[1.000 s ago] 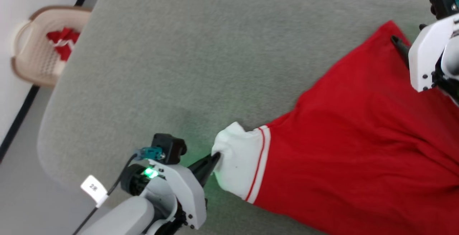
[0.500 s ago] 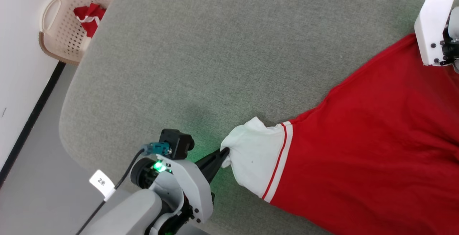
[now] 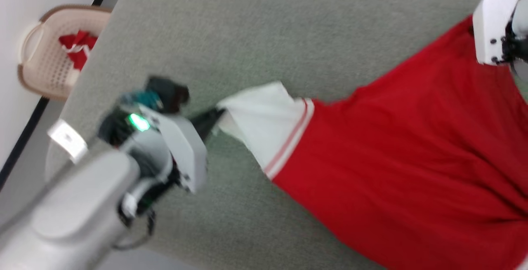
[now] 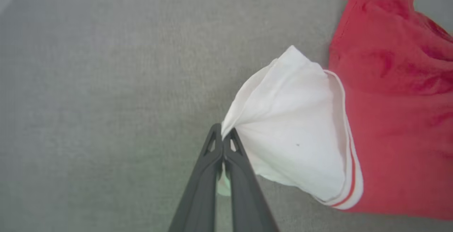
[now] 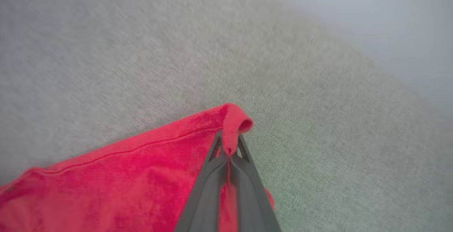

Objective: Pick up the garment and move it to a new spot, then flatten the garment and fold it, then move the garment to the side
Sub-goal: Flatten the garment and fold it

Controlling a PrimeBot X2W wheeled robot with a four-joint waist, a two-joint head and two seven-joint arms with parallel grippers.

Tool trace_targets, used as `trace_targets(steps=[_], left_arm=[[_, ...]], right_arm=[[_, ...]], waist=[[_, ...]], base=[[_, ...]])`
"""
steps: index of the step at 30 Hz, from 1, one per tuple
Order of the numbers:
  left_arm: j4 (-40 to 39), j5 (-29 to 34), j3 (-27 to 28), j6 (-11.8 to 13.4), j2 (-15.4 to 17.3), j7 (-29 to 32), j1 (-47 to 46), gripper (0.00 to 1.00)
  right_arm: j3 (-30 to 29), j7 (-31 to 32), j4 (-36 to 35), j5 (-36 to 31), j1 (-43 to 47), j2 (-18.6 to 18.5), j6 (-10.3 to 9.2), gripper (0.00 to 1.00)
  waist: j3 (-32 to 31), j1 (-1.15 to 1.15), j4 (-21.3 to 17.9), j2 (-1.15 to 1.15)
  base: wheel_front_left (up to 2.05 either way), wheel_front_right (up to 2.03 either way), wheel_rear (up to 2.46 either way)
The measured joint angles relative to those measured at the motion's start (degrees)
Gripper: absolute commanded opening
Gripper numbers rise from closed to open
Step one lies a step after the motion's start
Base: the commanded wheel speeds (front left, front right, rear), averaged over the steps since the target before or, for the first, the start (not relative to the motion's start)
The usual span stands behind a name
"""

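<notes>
The garment (image 3: 404, 146) is a red shirt with a white, red-striped sleeve, stretched across the grey-green padded surface (image 3: 255, 31). My left gripper (image 3: 216, 117) is shut on the tip of the white sleeve (image 3: 264, 117); in the left wrist view the left gripper (image 4: 223, 136) pinches the sleeve (image 4: 290, 133) edge. My right gripper (image 5: 229, 143) is shut on a red hem corner (image 5: 237, 122) of the garment (image 5: 116, 182). In the head view the right arm's white casing (image 3: 493, 27) covers that corner at the upper right.
A beige perforated basket (image 3: 39, 72) with red-and-white cloth (image 3: 76, 49) stands on the floor past the surface's left edge, beside a white wall with a dark base strip (image 3: 24, 138). The surface's rounded left edge runs close to my left arm.
My right gripper has shut on the red hem corner. My left gripper has lifted the white sleeve up and away from me. The head camera has also shifted.
</notes>
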Motion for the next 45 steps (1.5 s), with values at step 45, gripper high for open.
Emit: trace_targets(steps=[45], left_arm=[[42.54, 14.89, 1.70, -10.23, -6.95, -2.40, -61.79, 0.00]], right_arm=[[-15.38, -25.05, -10.49, -6.50, -13.44, 2.53, 0.00, 0.00]], waist=[[-8.20, 0.00, -16.24, 0.00]], base=[[0.00, 0.00, 0.00]])
